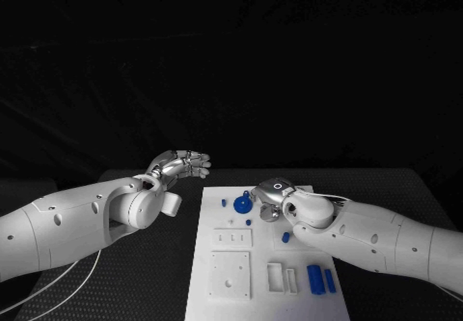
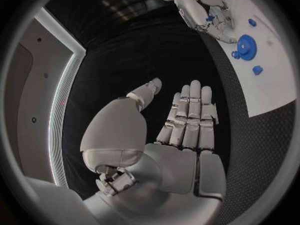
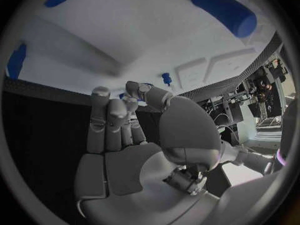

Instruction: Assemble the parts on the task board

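In the head view the right hand [image 1: 273, 198], fingers curled and empty as far as I can tell, sits just right of the blue gear [image 1: 243, 202] on the task board [image 1: 222, 221], far nearer than the open left hand [image 1: 181, 164].

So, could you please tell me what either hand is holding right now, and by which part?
Nothing is visibly held: the left hand is open, off the board; the right hand is beside the blue gear.
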You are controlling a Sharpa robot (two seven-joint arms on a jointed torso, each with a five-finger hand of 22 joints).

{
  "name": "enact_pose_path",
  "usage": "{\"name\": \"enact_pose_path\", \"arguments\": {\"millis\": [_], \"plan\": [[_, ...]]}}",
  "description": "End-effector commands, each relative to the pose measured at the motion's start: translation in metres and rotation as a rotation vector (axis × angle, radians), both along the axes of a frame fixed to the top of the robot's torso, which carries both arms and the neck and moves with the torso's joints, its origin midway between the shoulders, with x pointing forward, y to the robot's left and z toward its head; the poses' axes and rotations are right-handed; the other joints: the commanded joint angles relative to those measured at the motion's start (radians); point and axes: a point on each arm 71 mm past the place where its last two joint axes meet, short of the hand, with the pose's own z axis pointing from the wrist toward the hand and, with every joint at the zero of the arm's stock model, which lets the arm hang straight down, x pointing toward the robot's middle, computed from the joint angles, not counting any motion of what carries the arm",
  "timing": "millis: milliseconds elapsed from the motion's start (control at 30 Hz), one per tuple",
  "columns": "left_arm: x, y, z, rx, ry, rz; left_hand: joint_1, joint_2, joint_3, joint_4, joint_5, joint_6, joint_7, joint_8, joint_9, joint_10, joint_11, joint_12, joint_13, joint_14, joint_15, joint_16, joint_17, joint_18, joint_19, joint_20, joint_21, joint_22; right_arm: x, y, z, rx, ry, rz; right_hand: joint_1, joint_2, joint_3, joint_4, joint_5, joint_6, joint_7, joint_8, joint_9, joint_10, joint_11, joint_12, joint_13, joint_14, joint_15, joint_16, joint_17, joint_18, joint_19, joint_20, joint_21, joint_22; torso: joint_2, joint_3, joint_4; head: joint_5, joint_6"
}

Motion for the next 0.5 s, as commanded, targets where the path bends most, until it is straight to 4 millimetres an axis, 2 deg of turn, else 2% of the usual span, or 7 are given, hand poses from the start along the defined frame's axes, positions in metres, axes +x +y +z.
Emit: {"name": "enact_pose_path", "arguments": {"millis": [33, 100, 167, 333, 367, 467, 500], "plan": [[0.0, -0.001, 0.002, -0.007, -0.008, -0.012, -0.007, 0.0, 0.002, -0.006, 0.005, -0.003, 0.006, -0.006, -0.001, -0.002, 0.006, -0.004, -0.001, 0.001, 0.003, -0.003, 0.001, 0.02, 0.003, 0.001, 0.004, 0.019, -0.002, -0.007, 0.005, 0.06, -0.044, -0.001, -0.012, -0.003, 0.008, -0.002, -0.007, 0.037, 0.027, 0.003, -0.002, -0.024, 0.008, 0.007, -0.002, 0.003, -0.001, -0.005, 0.002, 0.016, 0.002, 0.0, 0.004, 0.017, 0.0, -0.0003, -0.0004, -0.002, 0.004], [0.0, 0.001, 0.002, -0.006, -0.009, -0.008, -0.007, 0.0, 0.003, -0.006, 0.005, -0.003, 0.006, -0.006, -0.001, -0.002, 0.006, -0.004, -0.001, 0.001, 0.003, -0.003, 0.002, 0.02, 0.002, 0.001, 0.004, 0.019, -0.003, -0.012, 0.01, 0.114, -0.054, -0.001, -0.012, -0.009, 0.012, -0.001, -0.013, 0.039, 0.029, 0.004, -0.002, -0.023, 0.01, 0.008, -0.003, 0.004, 0.001, -0.006, 0.004, 0.016, 0.003, -0.001, 0.004, 0.016, -0.001, -0.0001, -0.0017, -0.003, 0.006], [0.001, 0.004, 0.002, -0.004, -0.012, -0.004, -0.007, -0.001, 0.003, -0.007, 0.005, -0.003, 0.006, -0.006, -0.001, -0.002, 0.006, -0.004, -0.001, 0.001, 0.003, -0.004, 0.002, 0.02, 0.002, 0.001, 0.004, 0.019, -0.003, -0.018, 0.021, 0.205, -0.06, 0.004, -0.013, -0.023, 0.015, 0.004, -0.03, 0.04, 0.031, 0.004, -0.002, -0.022, 0.012, 0.009, -0.006, 0.005, 0.002, -0.008, 0.005, 0.016, 0.005, -0.002, 0.004, 0.015, -0.001, 0.0, -0.0034, -0.005, 0.013], [0.003, 0.006, 0.002, -0.002, -0.016, 0.002, -0.005, -0.002, 0.004, -0.01, 0.004, 0.0, 0.005, -0.005, 0.0, 0.0, 0.005, -0.004, -0.001, 0.001, 0.003, -0.004, 0.003, 0.02, 0.002, 0.001, 0.005, 0.019, 0.0, -0.036, 0.047, 0.372, 0.003, -0.013, -0.04, -0.081, -0.033, 0.036, -0.096, 0.039, 0.041, 0.004, -0.003, -0.02, 0.021, 0.012, -0.012, 0.009, 0.01, -0.013, 0.01, 0.016, 0.013, -0.004, 0.005, 0.014, -0.004, 0.0022, -0.0071, -0.012, 0.028], [0.004, 0.007, 0.002, -0.001, -0.016, 0.002, -0.005, -0.002, 0.004, -0.01, 0.004, 0.001, 0.004, -0.005, 0.0, 0.0, 0.005, -0.004, -0.001, 0.001, 0.003, -0.004, 0.003, 0.02, 0.002, 0.001, 0.005, 0.019, 0.001, -0.041, 0.052, 0.394, 0.012, -0.012, -0.046, -0.092, -0.052, 0.047, -0.121, 0.037, 0.042, 0.003, -0.003, -0.02, 0.022, 0.013, -0.014, 0.011, 0.012, -0.013, 0.011, 0.016, 0.015, -0.005, 0.005, 0.014, -0.004, 0.0029, -0.0084, -0.013, 0.03], [0.005, 0.008, 0.001, 0.001, -0.017, 0.005, -0.005, -0.002, 0.004, -0.011, 0.004, 0.002, 0.004, -0.004, 0.0, 0.002, 0.005, -0.003, 0.0, 0.002, 0.003, -0.005, 0.003, 0.02, 0.002, 0.001, 0.005, 0.019, 0.005, -0.058, 0.059, 0.426, 0.05, -0.034, -0.051, -0.096, -0.062, 0.051, -0.126, 0.036, 0.044, 0.003, -0.003, -0.021, 0.023, 0.013, -0.014, 0.011, 0.013, -0.014, 0.012, 0.016, 0.015, -0.006, 0.005, 0.014, -0.008, 0.0051, -0.0147, -0.017, 0.038], [0.006, 0.009, 0.001, 0.002, -0.018, 0.006, -0.005, -0.002, 0.005, -0.013, 0.003, 0.004, 0.003, -0.003, 0.001, 0.008, 0.002, -0.001, 0.001, 0.002, 0.003, -0.005, 0.004, 0.019, 0.002, 0.001, 0.005, 0.019, 0.007, -0.067, 0.062, 0.45, 0.069, -0.049, -0.067, -0.102, -0.104, 0.055, -0.166, 0.033, 0.046, 0.002, -0.003, -0.025, 0.027, 0.014, -0.015, 0.009, 0.017, -0.015, 0.013, 0.016, 0.013, -0.007, 0.005, 0.014, -0.01, 0.0058, -0.0173, -0.017, 0.04]]}}
